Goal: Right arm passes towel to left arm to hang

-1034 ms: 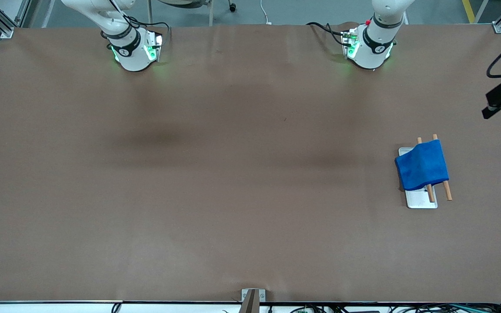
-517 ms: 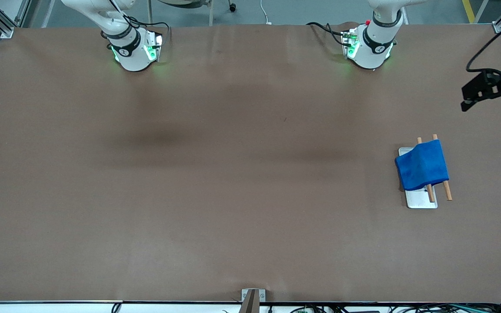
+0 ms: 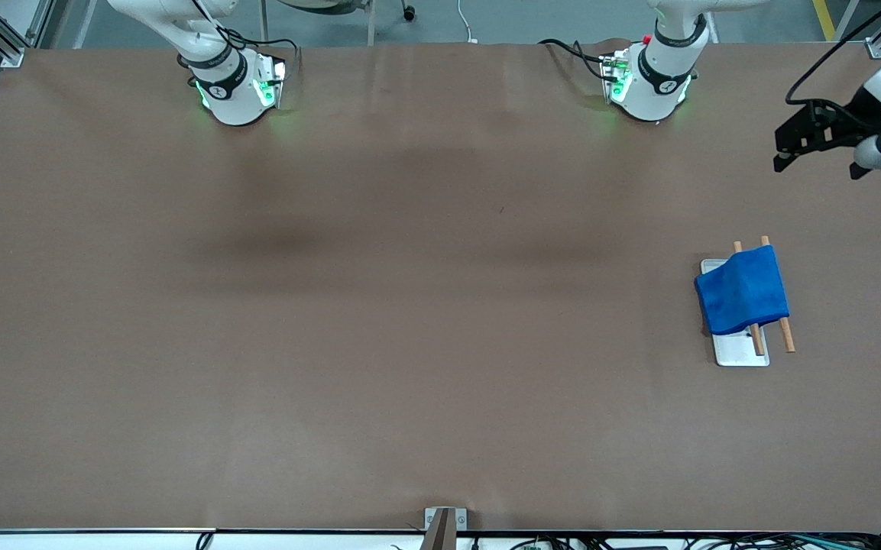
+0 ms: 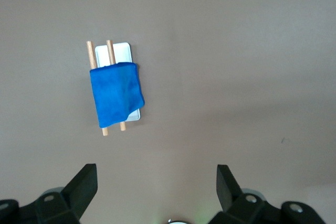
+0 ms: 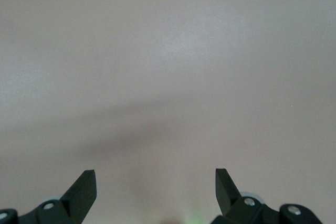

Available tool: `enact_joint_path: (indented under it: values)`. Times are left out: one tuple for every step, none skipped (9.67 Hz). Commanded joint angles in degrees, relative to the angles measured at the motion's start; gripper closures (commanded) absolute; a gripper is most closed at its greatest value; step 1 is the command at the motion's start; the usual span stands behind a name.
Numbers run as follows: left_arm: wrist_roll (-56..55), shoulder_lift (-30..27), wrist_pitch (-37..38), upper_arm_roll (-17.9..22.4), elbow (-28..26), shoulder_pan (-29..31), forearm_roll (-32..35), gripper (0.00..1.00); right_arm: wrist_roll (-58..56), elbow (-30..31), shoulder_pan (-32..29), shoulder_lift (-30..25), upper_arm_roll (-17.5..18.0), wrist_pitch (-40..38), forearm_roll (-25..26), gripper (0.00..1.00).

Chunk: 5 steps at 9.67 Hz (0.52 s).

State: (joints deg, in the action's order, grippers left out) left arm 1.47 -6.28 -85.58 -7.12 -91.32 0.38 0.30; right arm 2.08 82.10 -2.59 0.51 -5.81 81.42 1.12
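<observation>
The bright blue towel [image 3: 743, 291] hangs draped over two wooden rods [image 3: 785, 334] on a small white base [image 3: 742, 355], toward the left arm's end of the table. In the left wrist view the towel [image 4: 115, 97] lies well clear of my left gripper [image 4: 156, 178], which is open and empty. From the front, the left gripper [image 3: 818, 149] hangs high over the table's edge, apart from the towel. My right gripper [image 5: 156, 179] is open and empty over bare brown table; the towel does not show in that view.
The two arm bases [image 3: 235, 88] [image 3: 650, 80] stand along the table edge farthest from the front camera. A small metal bracket [image 3: 444, 523] sits at the table edge nearest that camera. A brown mat [image 3: 409, 305] covers the table.
The left gripper has come in from the table's end, farther over the table and toward the row of bases. The right arm and the towel have not moved.
</observation>
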Motion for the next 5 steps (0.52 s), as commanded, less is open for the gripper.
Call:
enact_joint_path:
  values:
    - [-1.55,-2.6,-1.09,0.7,-4.92,-1.78,1.54,0.0,0.03,0.17,0.04,-0.6,0.01,-0.47,0.11,0.0]
    - [-1.73,-2.51,-0.91,0.44,-4.66,-1.96,2.42,0.0,0.03,0.17,0.04,-0.6,0.01,-0.47,0.11,0.0]
    - [-1.73,-2.51,-0.91,0.35,-4.49,-1.87,2.34,0.0,0.03,0.17,0.04,-0.6,0.01,-0.47,0.11,0.0]
    - [-1.82,-2.33,-0.91,0.35,-4.22,-1.87,2.34,0.0,0.03,0.17,-0.04,-0.43,0.01,-0.47,0.11,0.0]
    - [-1.82,-2.33,-0.91,0.35,-4.22,-1.87,2.34,0.0,0.03,0.25,-0.04,-0.6,-0.07,-0.47,0.11,0.0]
